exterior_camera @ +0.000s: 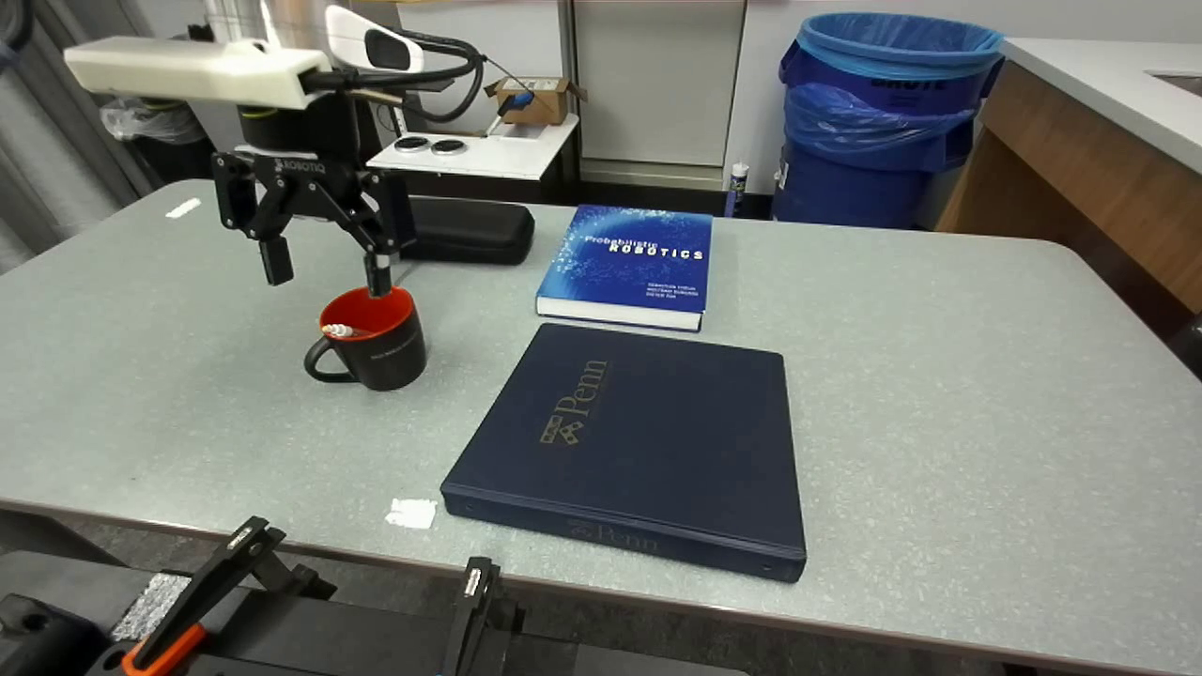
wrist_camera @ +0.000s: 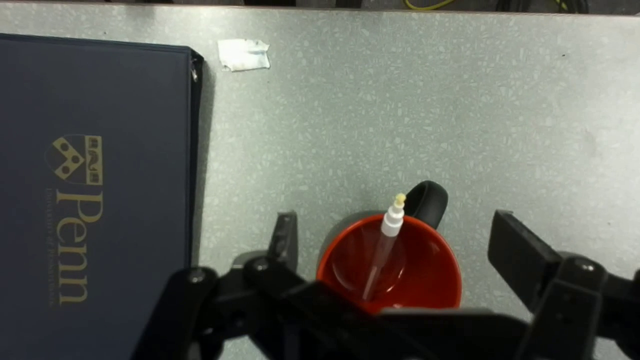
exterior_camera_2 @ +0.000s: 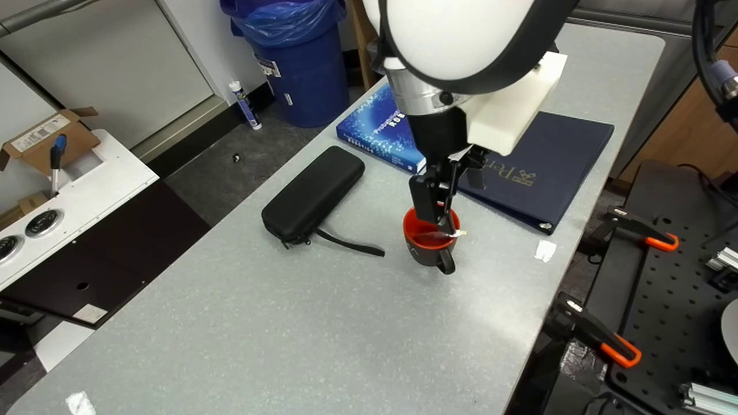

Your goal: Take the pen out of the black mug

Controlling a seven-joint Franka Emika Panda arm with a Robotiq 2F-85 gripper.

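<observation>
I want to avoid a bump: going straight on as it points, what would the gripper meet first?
Likely the pen jutting from the mug, under the open, downward-pointing gripper. Depth is unclear, so the mug's rim could come first.

Upper left in an exterior view, the black gripper [exterior_camera: 328,268] reads ROBOTIQ beneath a cream bar [exterior_camera: 192,70] and black cables [exterior_camera: 418,78].

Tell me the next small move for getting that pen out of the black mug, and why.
I would likely lower the gripper slightly, jaws open, to bracket the pen near its white end. In the wrist view that end pokes past the rim and lies between the parted jaws, while in an exterior view the jaws appear to hang above the black mug.
</observation>
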